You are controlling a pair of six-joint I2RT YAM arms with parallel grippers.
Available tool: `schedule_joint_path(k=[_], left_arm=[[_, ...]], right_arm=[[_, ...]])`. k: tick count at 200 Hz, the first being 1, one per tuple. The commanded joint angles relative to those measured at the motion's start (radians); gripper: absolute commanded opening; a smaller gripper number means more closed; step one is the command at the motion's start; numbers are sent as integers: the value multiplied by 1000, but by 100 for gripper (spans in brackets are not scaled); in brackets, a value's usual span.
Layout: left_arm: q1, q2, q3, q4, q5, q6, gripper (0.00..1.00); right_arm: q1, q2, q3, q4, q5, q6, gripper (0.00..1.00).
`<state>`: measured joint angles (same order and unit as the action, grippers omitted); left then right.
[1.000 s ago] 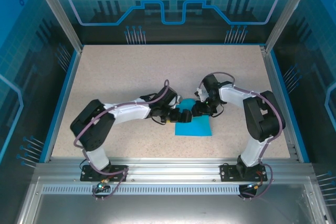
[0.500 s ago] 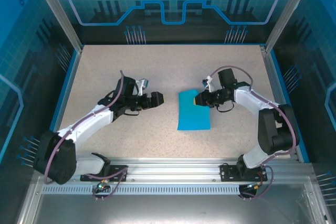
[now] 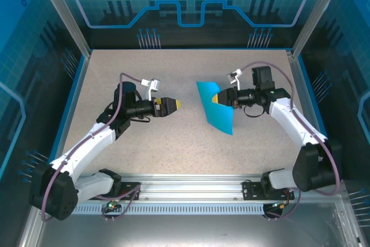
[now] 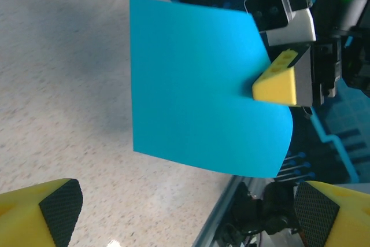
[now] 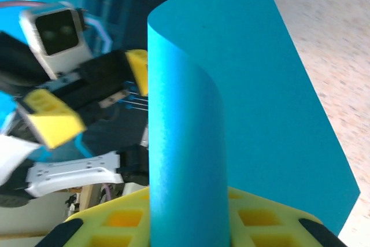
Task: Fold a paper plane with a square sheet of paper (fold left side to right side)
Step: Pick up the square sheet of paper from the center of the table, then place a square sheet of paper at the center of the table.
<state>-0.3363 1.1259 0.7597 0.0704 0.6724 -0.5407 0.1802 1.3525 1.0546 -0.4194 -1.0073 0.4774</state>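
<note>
While pinched in right gripper [image 3: 216, 99], paper [image 3: 218, 117] upright

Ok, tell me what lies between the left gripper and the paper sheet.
Bare tabletop separates the left gripper from the sheet, per the top external view.

1. The square sheet of paper [image 3: 215, 110]: thin, smooth, matt paper.
2. The bench [image 3: 173, 73]: speckled, grainy-looking matt top.
3. On the left gripper [image 3: 175, 104], yellow plastic fingers [image 4: 29, 215] with black, finely textured pads [image 4: 60, 207].
4. On the right gripper [image 3: 215, 99], yellow plastic moulded in open cells.
5. The near rail [image 3: 191, 184]: bare metal, dull sheen.
</note>
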Motion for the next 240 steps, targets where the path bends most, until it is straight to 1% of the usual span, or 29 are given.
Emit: schedule_joint_path(k=[1, 28, 54, 81, 104, 152, 167, 177, 185, 193, 209, 224, 232, 240], left_arm=[[10, -7, 30, 100, 113, 40, 99], [10, 34, 83, 155, 177, 51, 99], [5, 68, 126, 206, 231, 54, 99], [-30, 105, 174, 230, 280, 67, 99], [-60, 130, 212, 212, 287, 89, 99], [-67, 143, 222, 211, 286, 95, 98], [-72, 143, 218, 234, 298, 84, 99], [-82, 144, 217, 255, 311, 78, 97], [-92, 145, 220, 264, 320, 76, 94], [-102, 145, 223, 263, 324, 77, 87], [-112, 138, 218, 263, 321, 77, 63], [-112, 121, 197, 255, 294, 80, 45], [-112, 110, 187, 243, 279, 87, 38], [-111, 101, 176, 236, 264, 90, 35]], right_arm=[[-11, -61, 57, 27, -109, 70, 26], [9, -97, 113, 22, -146, 94, 26], [39, -123, 145, 54, -158, 133, 26], [88, -130, 173, 86, -155, 166, 26], [111, -133, 202, 105, -151, 185, 26], [115, -136, 222, 125, -149, 211, 26], [117, -140, 218, 130, -148, 212, 26], [116, -139, 216, 128, -144, 213, 26], [116, -138, 213, 127, -139, 209, 26], [113, -135, 212, 112, -130, 198, 26], [97, -135, 212, 71, -106, 166, 26], [66, -136, 210, 21, -94, 131, 26], [47, -138, 207, -8, -94, 111, 26], [28, -141, 202, -37, -94, 94, 26]])
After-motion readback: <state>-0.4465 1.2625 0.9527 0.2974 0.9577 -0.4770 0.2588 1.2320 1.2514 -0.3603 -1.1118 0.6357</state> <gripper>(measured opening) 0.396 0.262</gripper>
